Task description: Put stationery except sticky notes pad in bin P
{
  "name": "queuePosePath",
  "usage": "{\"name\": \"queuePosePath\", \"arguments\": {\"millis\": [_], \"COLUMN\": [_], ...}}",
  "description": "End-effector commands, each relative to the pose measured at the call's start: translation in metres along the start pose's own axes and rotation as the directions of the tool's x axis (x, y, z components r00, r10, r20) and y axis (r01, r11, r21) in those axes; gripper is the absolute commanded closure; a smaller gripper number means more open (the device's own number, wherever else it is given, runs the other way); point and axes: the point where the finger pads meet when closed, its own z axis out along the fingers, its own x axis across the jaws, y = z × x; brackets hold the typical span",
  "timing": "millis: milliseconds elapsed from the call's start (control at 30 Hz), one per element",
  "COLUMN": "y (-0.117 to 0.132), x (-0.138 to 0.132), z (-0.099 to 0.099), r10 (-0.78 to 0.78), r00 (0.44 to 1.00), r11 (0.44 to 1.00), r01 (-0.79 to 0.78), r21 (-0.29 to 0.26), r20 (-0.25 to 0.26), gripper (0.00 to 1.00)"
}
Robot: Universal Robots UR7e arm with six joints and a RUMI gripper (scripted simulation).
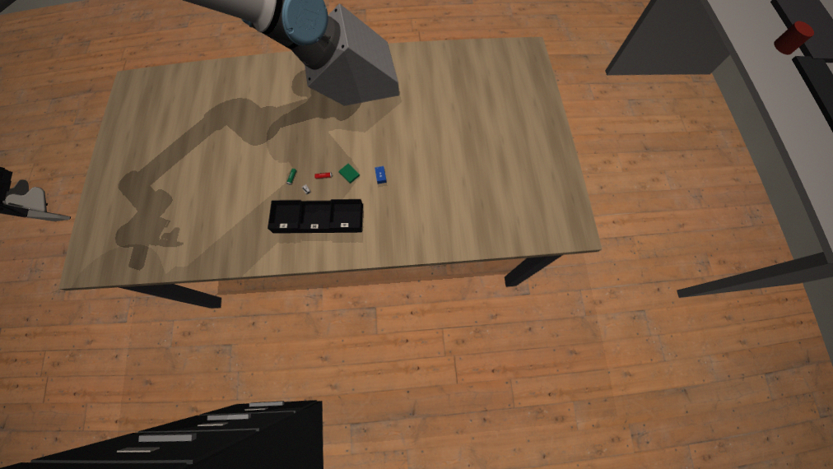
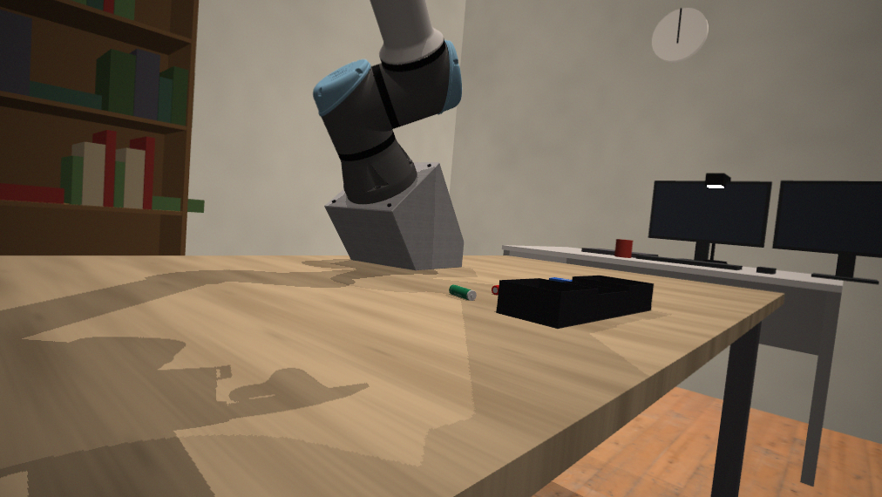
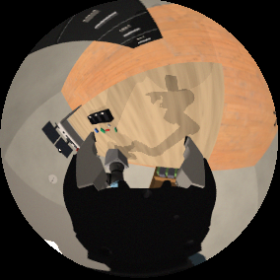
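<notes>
The stationery lies loose on the table (image 1: 477, 116), in a short row just behind the bins. From the top view the row reads: a green cylinder (image 1: 291, 175), a small white piece (image 1: 305, 188), a red cylinder (image 1: 323, 175), a flat green square pad (image 1: 348, 173) and a blue block (image 1: 380, 174). None of them touches another, and none touches the bins.

All of these items are well apart from the gripper (image 3: 140, 160). In the top view the gripper appears at the far left edge of the picture, out beyond the table's short side, while the items sit near the table's middle. In the wrist view the items show as small coloured specks far ahead of the fingers, beside the bins, with the arm's shadow falling across the table between.

The gripper's jaws stand fully apart and nothing is between them.

The bins (image 1: 315, 203) form one black row of three open compartments, upright on the table, each with a small white label on its front wall. The letters on the labels are too small to read. As far as the top view shows, no object lies in the dark compartments. In the exterior view the green cylinder lies just beside the near end of the row.
</notes>
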Motion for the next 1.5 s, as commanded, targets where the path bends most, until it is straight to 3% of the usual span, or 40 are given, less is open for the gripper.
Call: {"name": "queuePosePath", "arguments": {"millis": [0,33,67,300,433,467,500,700,733,867,933,967,1100,1167,1200,1333,1400,1467], "y": [0.0,0.0,-0.002,-0.019,-0.02,-0.015,-0.016,-0.017,-0.017,-0.014,-0.014,-0.012,-0.007,-0.007,-0.005,0.003,0.003,0.009], "x": [0.0,0.0,0.003,0.023,0.024,0.019,0.01,-0.015,-0.022,-0.051,-0.051,-0.059,-0.087,-0.087,-0.095,-0.123,-0.123,-0.137], "z": [-0.001,-0.001,0.006,0.059,0.062,0.066,0.068,0.073,0.077,0.09,0.09,0.093,0.107,0.107,0.11,0.123,0.123,0.13], "r10": [0.0,0.0,0.0,0.0,0.0,-0.032,-0.026,-0.026,-0.05,-0.05,-0.05,-0.075,-0.075,-0.075,-0.1,-0.1,-0.1,-0.125], "r00": [1.0,1.0,1.0,1.0,1.0,0.999,0.999,0.999,0.998,0.998,0.998,0.995,0.995,0.995,0.991,0.991,0.991,0.985], "r11": [1.0,1.0,1.0,1.0,1.0,0.999,1.0,1.0,0.999,0.999,0.999,0.997,0.997,0.997,0.995,0.995,0.995,0.992], "r01": [0.0,0.0,0.0,0.0,0.0,0.033,0.025,0.025,0.05,0.05,0.05,0.074,0.074,0.074,0.098,0.098,0.098,0.123], "r21": [0.002,0.002,0.002,0.002,0.002,0.019,-0.008,-0.008,-0.015,-0.015,-0.015,-0.02,-0.02,-0.02,-0.023,-0.023,-0.023,-0.024], "r20": [0.0,0.0,0.0,-0.001,-0.001,-0.035,-0.022,-0.022,-0.044,-0.044,-0.044,-0.068,-0.068,-0.068,-0.092,-0.092,-0.092,-0.118], "gripper": [0.0,0.0,0.96,0.96,0.96,0.96,0.96,0.96,0.96,0.96,0.96,0.96,0.96,0.96,0.96,0.96,0.96,0.96]}}
